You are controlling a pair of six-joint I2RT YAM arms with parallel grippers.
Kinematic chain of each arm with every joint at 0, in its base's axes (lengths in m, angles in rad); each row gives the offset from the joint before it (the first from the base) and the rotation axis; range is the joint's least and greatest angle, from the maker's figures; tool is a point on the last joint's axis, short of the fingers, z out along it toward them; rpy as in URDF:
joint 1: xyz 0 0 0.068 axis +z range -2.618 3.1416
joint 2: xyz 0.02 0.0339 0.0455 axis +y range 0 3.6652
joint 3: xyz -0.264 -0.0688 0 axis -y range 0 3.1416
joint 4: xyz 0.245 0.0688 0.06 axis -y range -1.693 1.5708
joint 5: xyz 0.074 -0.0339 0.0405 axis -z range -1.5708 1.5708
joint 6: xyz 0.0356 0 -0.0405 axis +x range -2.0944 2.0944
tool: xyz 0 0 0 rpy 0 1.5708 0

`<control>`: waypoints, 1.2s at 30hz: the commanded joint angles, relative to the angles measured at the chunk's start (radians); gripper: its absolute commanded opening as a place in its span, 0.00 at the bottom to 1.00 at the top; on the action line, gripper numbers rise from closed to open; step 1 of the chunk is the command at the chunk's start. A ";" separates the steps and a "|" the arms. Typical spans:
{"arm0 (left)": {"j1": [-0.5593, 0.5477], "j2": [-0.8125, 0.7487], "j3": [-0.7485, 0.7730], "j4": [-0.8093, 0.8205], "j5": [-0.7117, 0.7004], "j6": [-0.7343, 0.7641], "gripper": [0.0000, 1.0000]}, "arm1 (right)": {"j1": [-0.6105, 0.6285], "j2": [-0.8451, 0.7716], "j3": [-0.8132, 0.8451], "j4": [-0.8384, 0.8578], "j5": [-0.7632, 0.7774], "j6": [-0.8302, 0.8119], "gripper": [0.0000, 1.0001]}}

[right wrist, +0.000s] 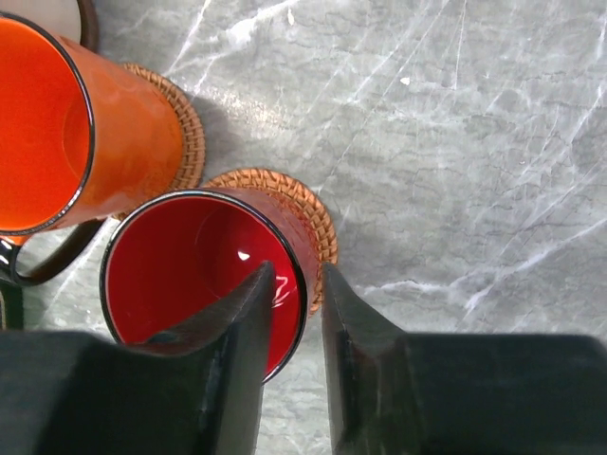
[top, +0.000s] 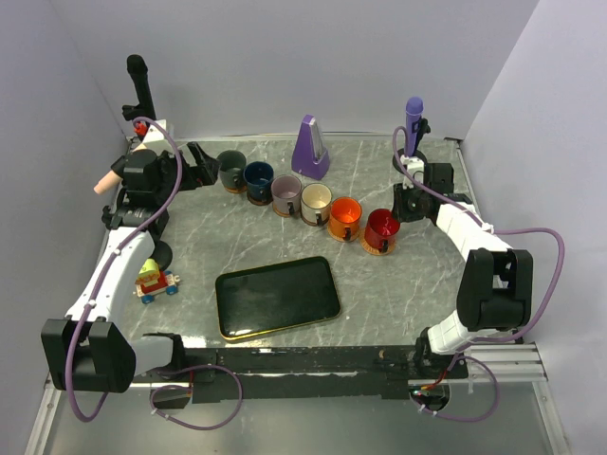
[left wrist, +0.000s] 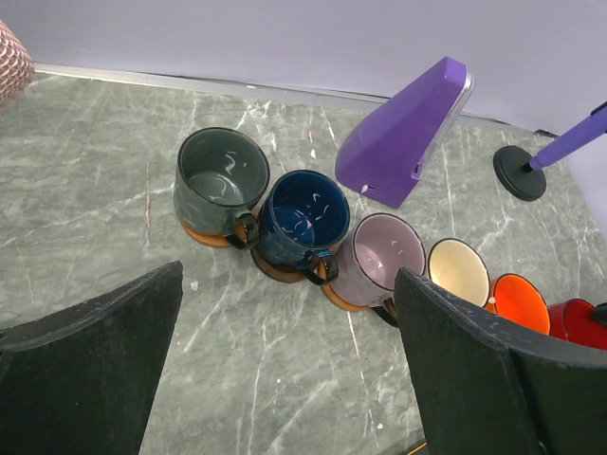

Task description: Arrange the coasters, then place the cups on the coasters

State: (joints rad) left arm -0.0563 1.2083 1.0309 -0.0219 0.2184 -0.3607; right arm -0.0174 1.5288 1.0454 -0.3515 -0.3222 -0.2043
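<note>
1. Red cup stands upright on its woven coaster, at the right end of the cup row and nearest the table's right edge.
2. The right pincer straddles its rim, one finger inside the bowl and one outside. The jaws are partly open with a sliver of space on both sides of the wall, so nothing is gripped.
3. The left pincer gapes wide and empty, facing the green-grey cup towards the far-left corner.
4. Every cup in the row seems seated on a coaster, so the task looks nearly done.
5. The cup wall lies between the right fingers, so a clean exit is likely straight up along the cup's upright axis. A sideways pull could tip it.
</note>
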 commanded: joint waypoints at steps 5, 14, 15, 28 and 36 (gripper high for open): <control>-0.002 0.002 0.017 0.037 0.016 0.008 0.97 | 0.007 -0.036 0.027 0.049 -0.005 -0.001 0.53; -0.002 0.004 0.018 0.039 0.001 0.003 0.97 | 0.007 -0.116 -0.016 0.092 0.035 0.014 0.66; -0.002 0.007 0.021 0.037 0.001 0.003 0.97 | 0.007 -0.128 -0.024 0.098 0.038 0.016 0.66; -0.022 -0.019 0.009 0.071 -0.008 0.014 0.97 | 0.007 -0.381 -0.088 0.094 0.130 0.141 0.67; -0.053 -0.114 -0.044 0.149 -0.034 0.042 0.97 | 0.005 -0.614 -0.128 0.098 0.160 0.230 0.67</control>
State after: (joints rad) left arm -0.0940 1.1767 1.0080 0.0238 0.2043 -0.3519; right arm -0.0174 1.0241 0.9211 -0.2852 -0.1905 -0.0433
